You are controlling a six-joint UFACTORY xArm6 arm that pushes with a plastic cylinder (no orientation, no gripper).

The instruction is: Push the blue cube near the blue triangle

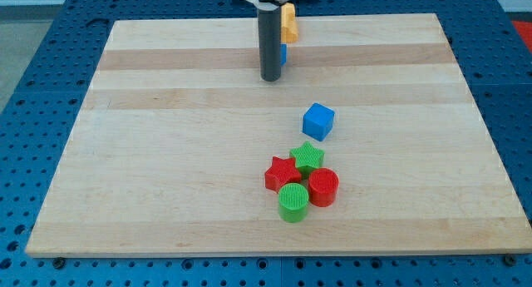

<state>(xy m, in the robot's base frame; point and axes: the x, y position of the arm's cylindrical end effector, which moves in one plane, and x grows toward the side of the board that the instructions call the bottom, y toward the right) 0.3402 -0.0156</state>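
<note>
- My tip point(270, 78), a smooth dark rod end with no jaws to tell of, stands near the wooden board's point(166, 154) top edge.
- A blue block point(283, 54) and a yellow block point(288, 24) peek from behind it, shapes unclear.
- The blue cube point(317, 121) sits mid-board, apart from the tip.
- A ribbed green star point(307, 157), red star point(281, 173), red cylinder point(322, 187) and green cylinder point(293, 202) huddle toward the bottom edge.

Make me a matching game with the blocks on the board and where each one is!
Things:
1. blue cube
2. green star
3. green cylinder
4. yellow block

Places:
A. at the view's top, just behind the rod
B. on its own, between the rod and the cluster
C. the cluster's bottom, nearest the view's bottom
D. the cluster's top, just below the blue cube

Pairs: 1-B, 2-D, 3-C, 4-A

My tip sits up and to the view's left of the blue cube, not touching it. A blue block peeks out beside the rod, mostly hidden.
</note>
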